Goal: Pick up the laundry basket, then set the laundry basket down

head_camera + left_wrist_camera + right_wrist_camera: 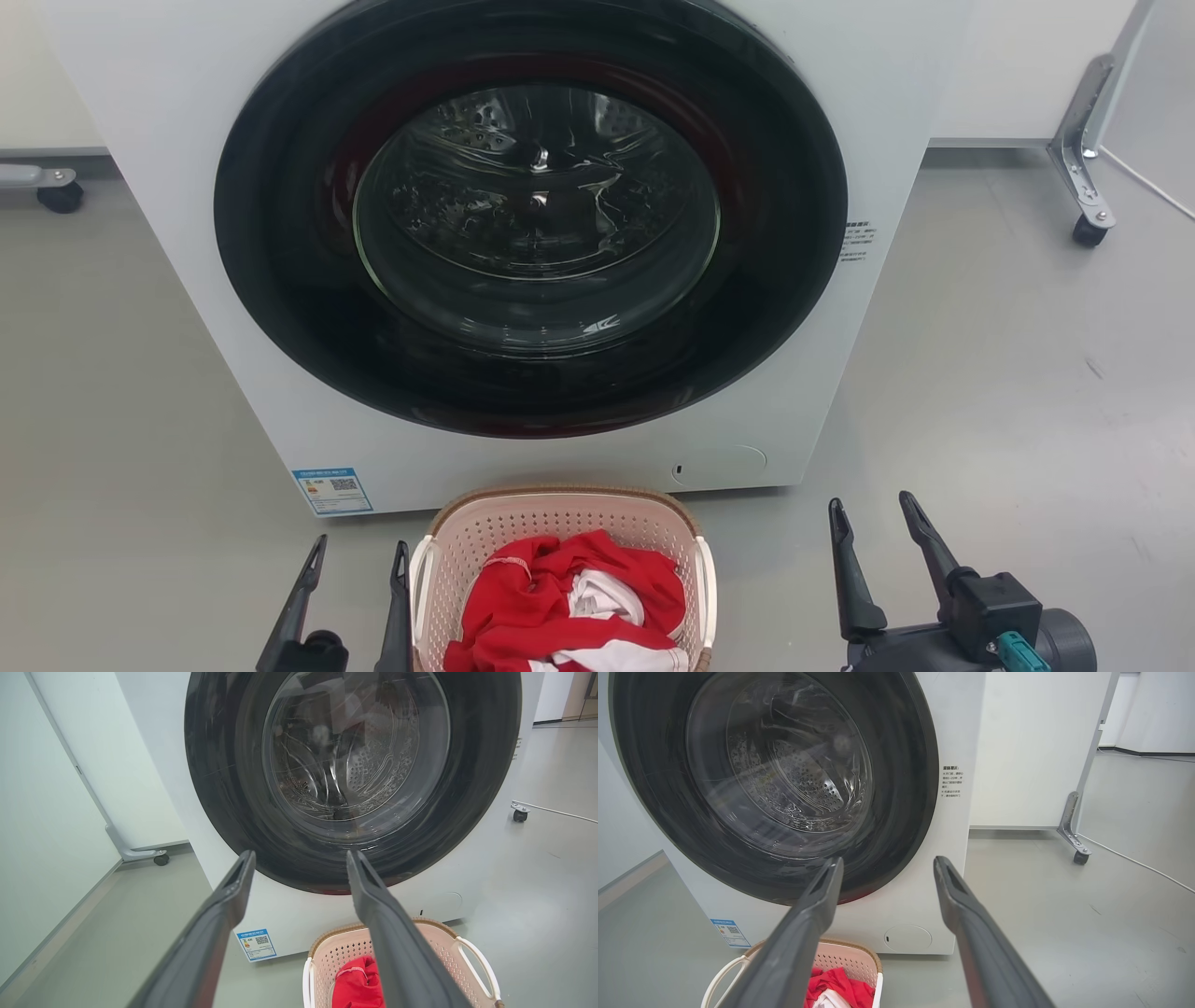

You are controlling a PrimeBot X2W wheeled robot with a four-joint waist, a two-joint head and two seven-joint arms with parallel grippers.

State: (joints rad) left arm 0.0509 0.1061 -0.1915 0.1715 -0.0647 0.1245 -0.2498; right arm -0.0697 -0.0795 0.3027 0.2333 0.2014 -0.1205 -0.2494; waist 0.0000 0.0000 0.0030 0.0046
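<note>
The laundry basket (560,523) is pale pink and perforated, with a brown woven rim and white side handles. It stands on the floor before the washer, holding red and white clothes (569,597). My left gripper (359,555) is open just left of the basket's left handle, apart from it. My right gripper (873,513) is open off to the right, well clear of the right handle. The basket (434,947) lies low right in the left wrist view, behind the open left gripper (301,858). It (852,959) lies low left behind the open right gripper (887,865).
A white front-loading washer (233,280) with a shut dark round door (532,215) stands close behind the basket. Castored panel feet stand at the far left (56,191) and far right (1083,219). A white cable (1134,858) runs over the grey floor on the right.
</note>
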